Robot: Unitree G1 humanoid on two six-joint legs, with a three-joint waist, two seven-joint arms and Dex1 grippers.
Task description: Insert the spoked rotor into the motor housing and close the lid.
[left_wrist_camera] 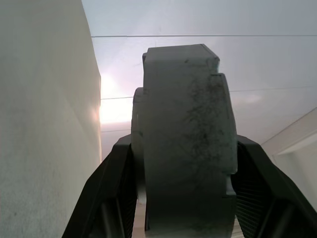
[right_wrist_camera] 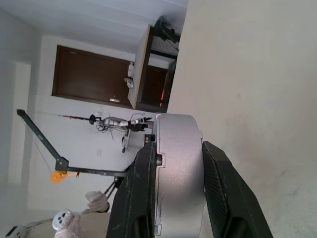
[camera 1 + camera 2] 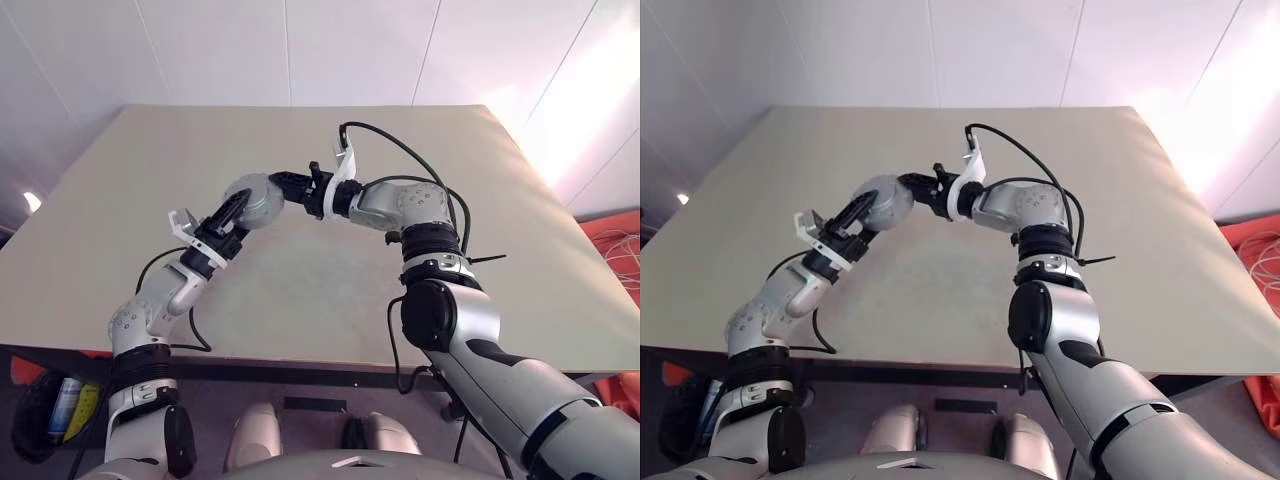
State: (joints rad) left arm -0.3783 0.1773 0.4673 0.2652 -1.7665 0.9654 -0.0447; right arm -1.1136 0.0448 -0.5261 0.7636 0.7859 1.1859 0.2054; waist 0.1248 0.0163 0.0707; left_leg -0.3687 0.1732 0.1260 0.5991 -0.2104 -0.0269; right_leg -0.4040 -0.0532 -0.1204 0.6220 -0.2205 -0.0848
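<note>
The round grey motor housing [image 3: 258, 200] hangs above the beige table, held between both arms. My left gripper [image 3: 233, 212] grips it from the near left, and in the left wrist view its black fingers [image 1: 116, 183] press on both flat sides of the edge-on housing [image 1: 188, 139]. From the right, my right gripper [image 3: 287, 184] is opening to let go of its rim, fingers [image 2: 143, 183] on either side of the housing [image 2: 181, 163]. The lid [image 1: 137, 124] lies closed flat against the housing, with a seam showing. The spoked rotor is hidden.
The table [image 3: 300, 300] stretches wide below and beyond the arms, its front edge close to me. Red material with white cord [image 3: 615, 240] lies on the floor to the right. A dark bag of items [image 3: 55, 410] hangs at the lower left.
</note>
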